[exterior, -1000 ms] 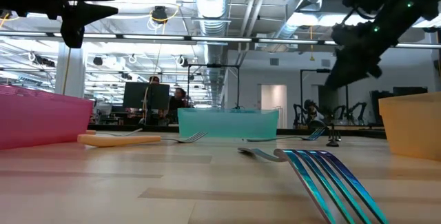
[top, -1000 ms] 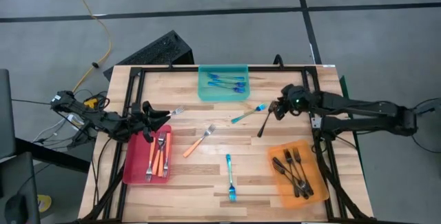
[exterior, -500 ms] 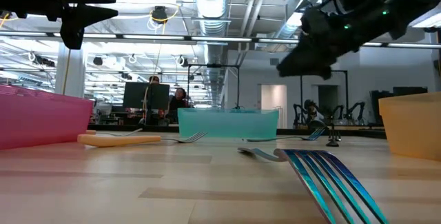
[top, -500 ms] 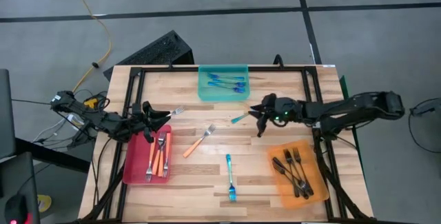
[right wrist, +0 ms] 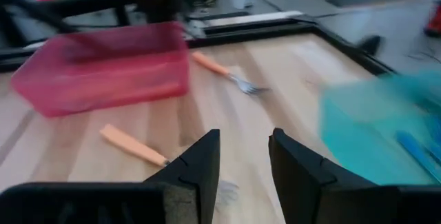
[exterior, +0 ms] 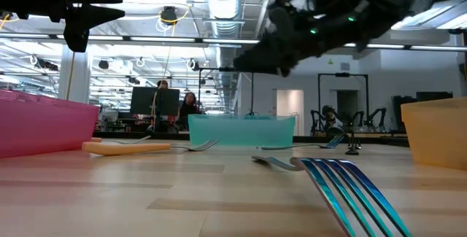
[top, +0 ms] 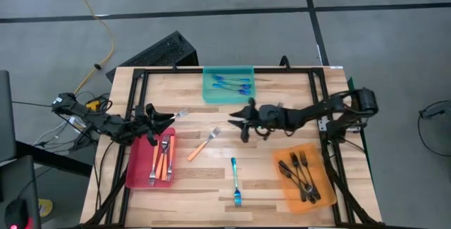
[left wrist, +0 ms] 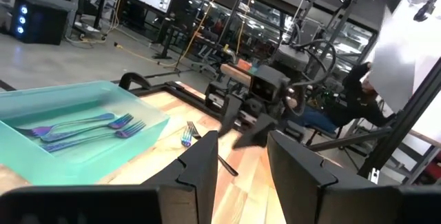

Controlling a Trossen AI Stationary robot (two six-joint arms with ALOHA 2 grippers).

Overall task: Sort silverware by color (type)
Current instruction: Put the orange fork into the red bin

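Most forks (top: 303,175) already lay sorted in their trays (top: 146,172), but an orange one (top: 204,144) mid-frame, a blue one (top: 235,181) lower centre and others remained loose while my right gripper (top: 237,121) hovered centrally, fingers parted and empty.

right tool (top: 240,121) swung leftward, over table centre

Glossy blue metal fork (exterior: 343,186) lies on smooth pale wood table (top: 211,172).
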